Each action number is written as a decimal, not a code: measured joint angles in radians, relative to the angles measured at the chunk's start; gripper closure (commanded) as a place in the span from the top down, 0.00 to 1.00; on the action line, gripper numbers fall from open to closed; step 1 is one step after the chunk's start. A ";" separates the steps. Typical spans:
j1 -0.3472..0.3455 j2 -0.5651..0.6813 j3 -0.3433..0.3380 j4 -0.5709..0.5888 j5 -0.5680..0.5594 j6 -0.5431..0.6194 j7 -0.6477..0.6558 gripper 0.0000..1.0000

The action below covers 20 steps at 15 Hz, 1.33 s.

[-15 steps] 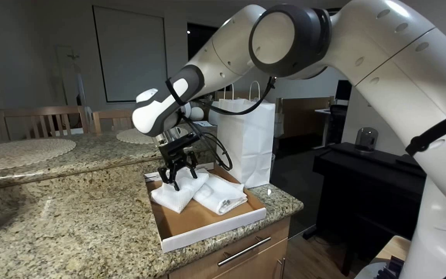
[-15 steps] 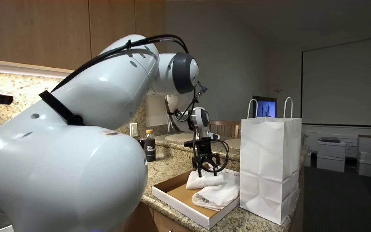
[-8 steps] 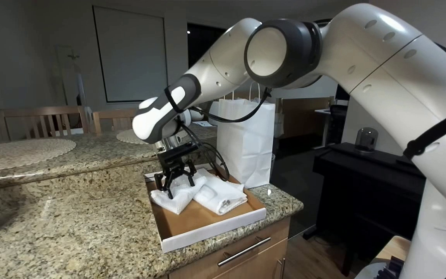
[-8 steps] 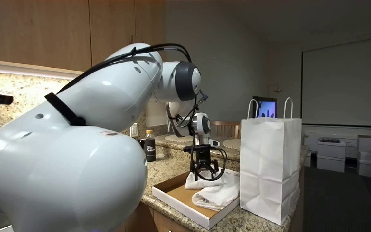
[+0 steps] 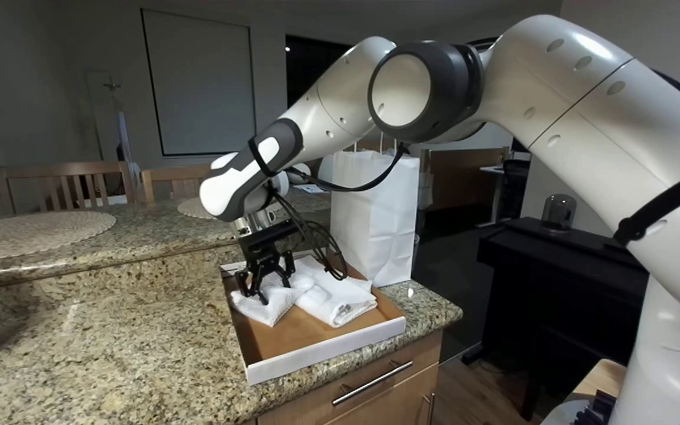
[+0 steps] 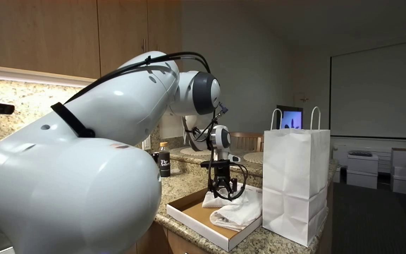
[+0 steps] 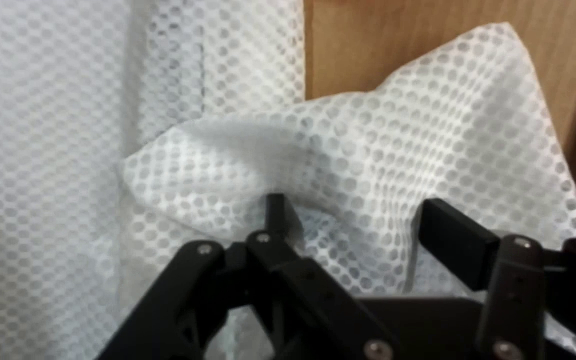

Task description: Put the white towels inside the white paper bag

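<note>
Two rumpled white towels lie in the shallow cardboard tray. My gripper [image 5: 275, 294] is down on the towel with a free corner [image 5: 275, 310], which also shows in the wrist view [image 7: 393, 140]. The two fingers [image 7: 350, 210] stand apart and press into this towel, with some cloth bunched up between them. The other towel [image 5: 337, 298] lies beside it, partly under it, nearer the bag; it also shows in the wrist view [image 7: 48, 175]. The white paper bag [image 6: 287, 176] stands upright beside the tray, its two loop handles up; its inside is hidden.
The tray [image 5: 325, 352] has low white walls and sits near the edge of the granite counter [image 5: 139, 348]. A raised counter ledge [image 5: 151, 230] runs behind it. A dark bottle [image 6: 164, 164] stands on the counter. A gripper cable loop hangs toward the bag.
My gripper has moved down onto the towel, and its fingers have drawn somewhat closer together. The towel under them has dipped and creased. The bag and tray have not moved.
</note>
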 measured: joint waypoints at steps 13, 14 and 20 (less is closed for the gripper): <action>-0.041 0.005 0.062 0.028 0.135 -0.022 -0.117 0.10; -0.052 0.006 0.069 0.028 0.151 -0.022 -0.139 0.10; -0.124 -0.025 0.123 0.010 0.224 -0.017 -0.322 0.09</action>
